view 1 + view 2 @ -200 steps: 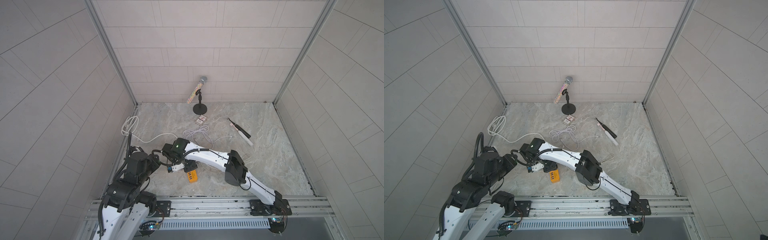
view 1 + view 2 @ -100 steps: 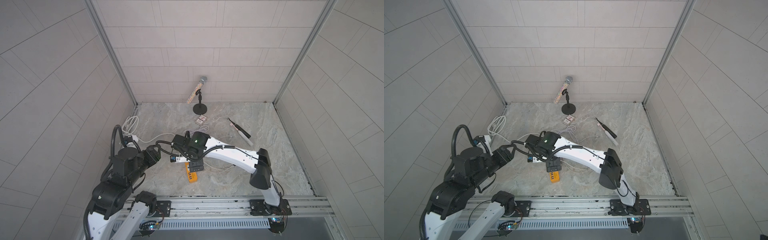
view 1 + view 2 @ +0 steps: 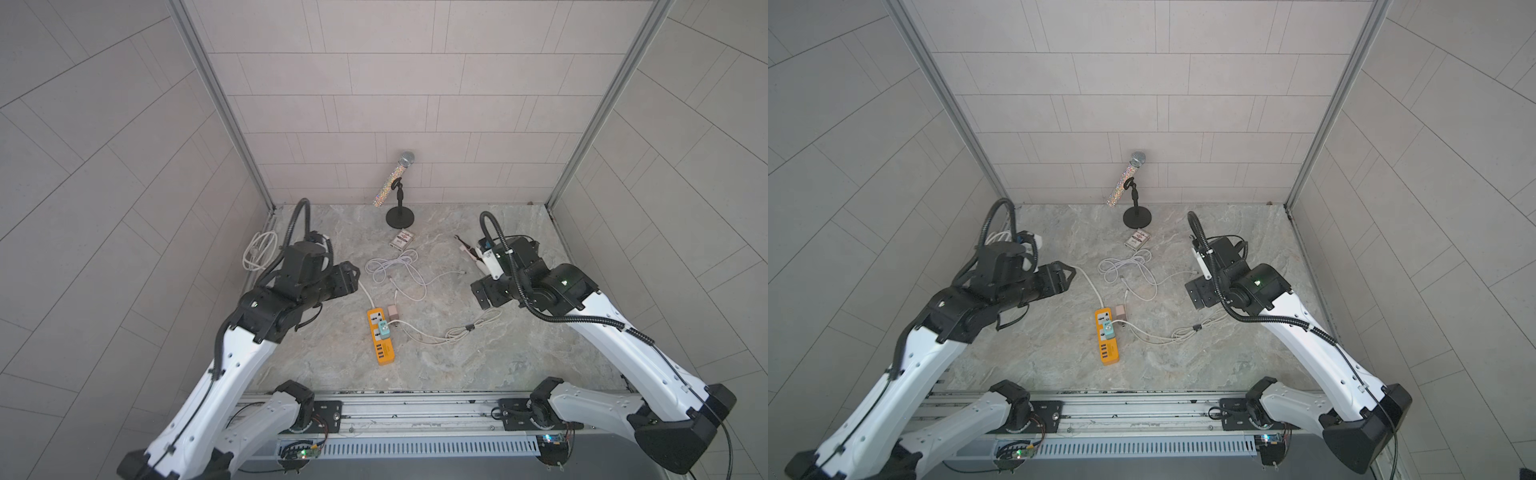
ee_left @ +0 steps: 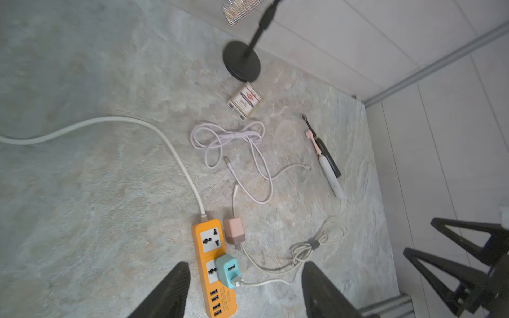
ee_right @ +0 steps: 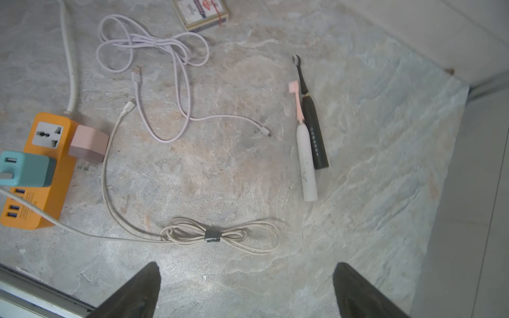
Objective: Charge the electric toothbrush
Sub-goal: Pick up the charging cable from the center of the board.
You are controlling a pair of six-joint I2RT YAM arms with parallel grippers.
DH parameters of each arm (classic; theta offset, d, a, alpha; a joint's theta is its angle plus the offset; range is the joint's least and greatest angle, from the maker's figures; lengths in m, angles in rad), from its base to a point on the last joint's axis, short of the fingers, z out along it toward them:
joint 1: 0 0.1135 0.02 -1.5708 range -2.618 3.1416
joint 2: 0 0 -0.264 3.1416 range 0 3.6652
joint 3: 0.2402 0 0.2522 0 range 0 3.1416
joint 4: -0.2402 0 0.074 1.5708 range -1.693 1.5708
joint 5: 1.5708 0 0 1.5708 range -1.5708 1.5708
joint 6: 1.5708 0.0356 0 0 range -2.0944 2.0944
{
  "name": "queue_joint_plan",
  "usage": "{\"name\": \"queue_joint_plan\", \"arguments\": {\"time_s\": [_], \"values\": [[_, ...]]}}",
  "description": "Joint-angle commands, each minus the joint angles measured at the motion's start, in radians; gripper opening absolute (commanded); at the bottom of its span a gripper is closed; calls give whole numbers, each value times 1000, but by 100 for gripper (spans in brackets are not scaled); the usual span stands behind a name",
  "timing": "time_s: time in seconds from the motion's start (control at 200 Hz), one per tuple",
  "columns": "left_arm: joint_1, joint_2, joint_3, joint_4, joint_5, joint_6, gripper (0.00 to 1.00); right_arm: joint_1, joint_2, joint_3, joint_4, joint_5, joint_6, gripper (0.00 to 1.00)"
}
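The orange power strip lies near the middle of the bench, a little toward the front edge. Its lower socket holds a teal adapter, and a cream cable is plugged into that adapter. The cable is bundled with a grey strap, and its other end lies loose on the bench. The upper socket is empty, and so are the blue USB ports. A pink adapter lies on its side against the strip, prongs bare, in no socket. A lilac cable sprawls behind the strip with both plugs free.

The white toothbrush, with its pink head, lies flat toward the right edge, side by side with a black toothbrush. No cable reaches either one.

A closed card box sits near the back edge, just in front of the microphone stand.

The left gripper hovers above the strip with its fingers moderately apart and empty. The right gripper hangs above the bundled cable, fingers wide and holding nothing.
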Motion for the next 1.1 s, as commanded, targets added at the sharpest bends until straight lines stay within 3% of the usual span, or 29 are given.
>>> {"name": "queue_joint_plan", "arguments": {"time_s": [0.0,0.145,0.285,0.435,0.54,0.66,0.795,1.096], "values": [[-120,68,29,59,-56,43,70,-86,-4,-88,73,-96,190,100],[-248,192,25,75,-107,35,71,-126,-2,-192,213,-277,215,100],[-262,241,-56,104,-77,-40,71,-98,63,-253,397,-418,283,100],[-260,177,-140,97,-193,-87,71,47,223,-169,409,-355,213,100],[-256,117,-188,101,-287,-124,71,143,347,-113,409,-328,176,93],[-241,44,-226,61,-384,-149,70,225,468,-62,377,-350,176,78],[-192,-6,-265,53,-375,-159,70,337,553,-39,379,-315,178,71],[-171,-18,-280,56,-378,-156,70,434,695,14,382,-223,217,63]]}}
